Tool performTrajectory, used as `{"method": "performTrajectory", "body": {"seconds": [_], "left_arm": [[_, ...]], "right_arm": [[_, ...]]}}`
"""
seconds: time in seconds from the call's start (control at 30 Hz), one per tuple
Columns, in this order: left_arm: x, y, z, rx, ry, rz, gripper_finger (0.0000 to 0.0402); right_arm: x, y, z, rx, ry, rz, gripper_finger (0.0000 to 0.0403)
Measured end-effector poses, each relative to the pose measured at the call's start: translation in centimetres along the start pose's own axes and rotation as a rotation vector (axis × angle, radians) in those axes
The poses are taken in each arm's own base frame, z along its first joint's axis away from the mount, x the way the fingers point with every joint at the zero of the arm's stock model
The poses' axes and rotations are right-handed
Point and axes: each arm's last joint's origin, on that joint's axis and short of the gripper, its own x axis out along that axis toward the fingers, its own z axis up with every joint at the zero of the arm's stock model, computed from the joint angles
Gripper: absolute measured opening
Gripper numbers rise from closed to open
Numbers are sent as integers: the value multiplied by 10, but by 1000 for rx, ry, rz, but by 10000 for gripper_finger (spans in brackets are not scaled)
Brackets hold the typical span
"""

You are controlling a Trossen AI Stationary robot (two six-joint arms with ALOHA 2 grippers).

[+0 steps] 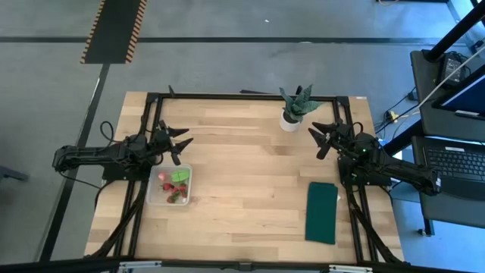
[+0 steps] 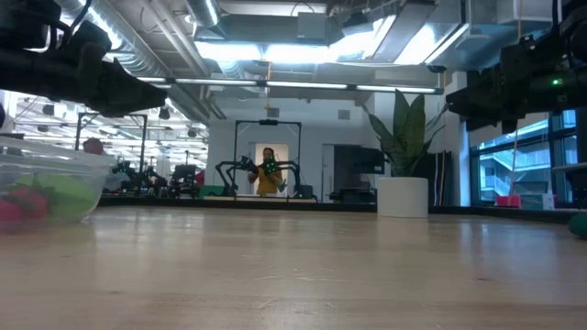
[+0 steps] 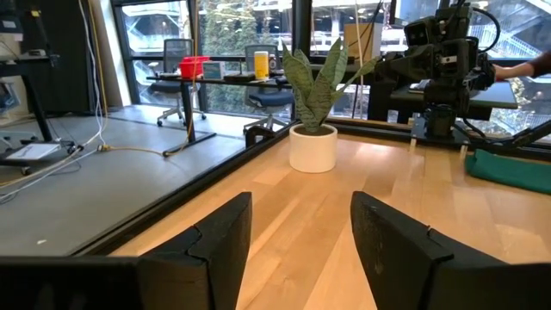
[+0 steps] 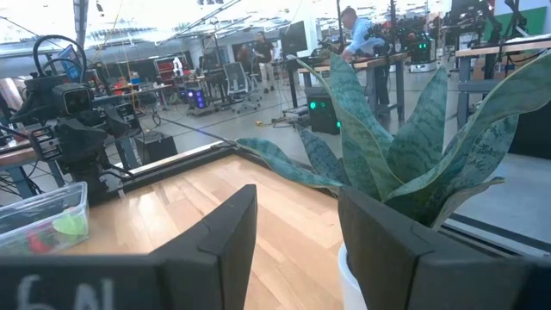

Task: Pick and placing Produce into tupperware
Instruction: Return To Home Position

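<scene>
You've got the produce (image 1: 176, 186) in the tupperware (image 1: 170, 199); none loose on the desk (image 1: 250, 197). Left pincer (image 1: 184, 139) and right pincer (image 1: 317, 140) spread, empty. Looks finished.

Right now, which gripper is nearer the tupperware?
Left. The left gripper hangs open just past the tupperware's far edge; the right gripper is across the table, beside the potted plant.

Bare wood spans the middle of the table (image 1: 250, 178), free for passage. The tupperware (image 1: 154, 196) sits at the left. The potted plant (image 1: 294, 110) rises at the far edge, close to the right gripper (image 1: 317, 141). A green cloth (image 1: 322, 212) lies flat near right.
</scene>
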Motion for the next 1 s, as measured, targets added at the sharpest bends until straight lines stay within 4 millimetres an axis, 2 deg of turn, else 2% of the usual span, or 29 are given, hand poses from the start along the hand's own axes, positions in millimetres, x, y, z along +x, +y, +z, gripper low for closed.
{"method": "performTrajectory", "body": {"seconds": [1.0], "left_arm": [[0,0,0,0,0,0,191]], "right_arm": [[0,0,0,0,0,0,168]]}}
